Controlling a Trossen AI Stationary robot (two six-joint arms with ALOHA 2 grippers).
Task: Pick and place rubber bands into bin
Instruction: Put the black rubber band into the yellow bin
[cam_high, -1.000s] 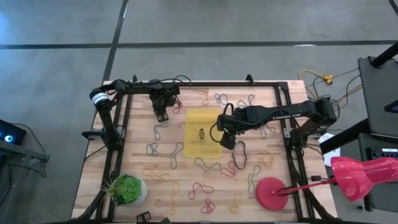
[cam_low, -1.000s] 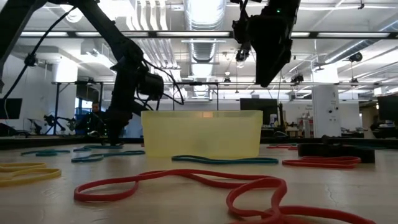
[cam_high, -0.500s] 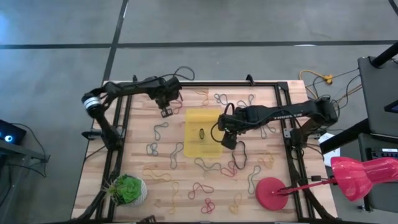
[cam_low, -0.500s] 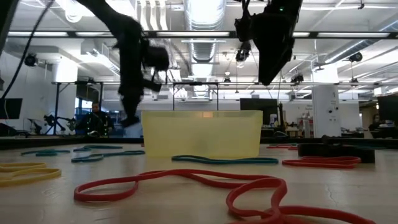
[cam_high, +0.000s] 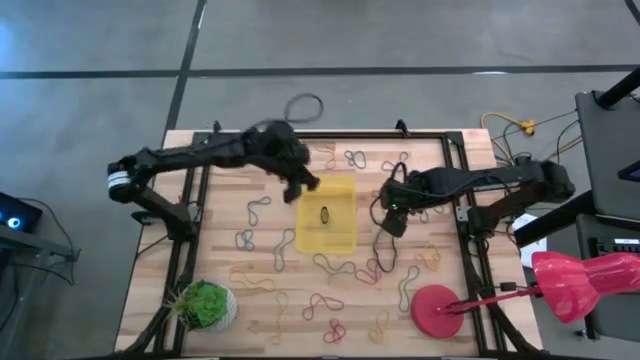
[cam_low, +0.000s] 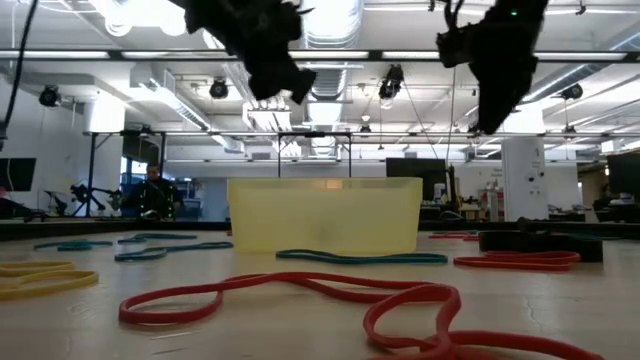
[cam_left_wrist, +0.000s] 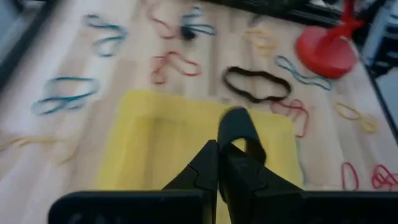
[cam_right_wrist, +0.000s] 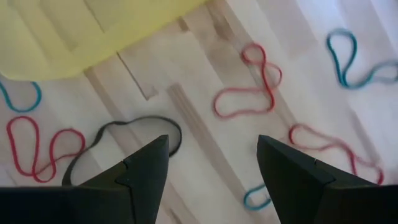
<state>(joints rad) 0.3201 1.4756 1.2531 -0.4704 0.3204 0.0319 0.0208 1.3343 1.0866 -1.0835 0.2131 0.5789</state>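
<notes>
The left gripper (cam_left_wrist: 219, 163), pinched on a black rubber band (cam_left_wrist: 239, 127), hangs above the bin (cam_left_wrist: 155, 143); the right gripper (cam_right_wrist: 211, 165) gapes wide beside it.

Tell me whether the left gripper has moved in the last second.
Yes. In the high view the left gripper has swung from the table's far-left area toward the bin, now at its far-left corner, jaws shut on a black band.

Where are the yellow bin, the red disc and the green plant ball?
bin (cam_high: 341, 235): high view, bare floor.
red disc (cam_high: 430, 302): high view, disc's top face.
green plant ball (cam_high: 206, 304): high view, leafy middle.
</notes>
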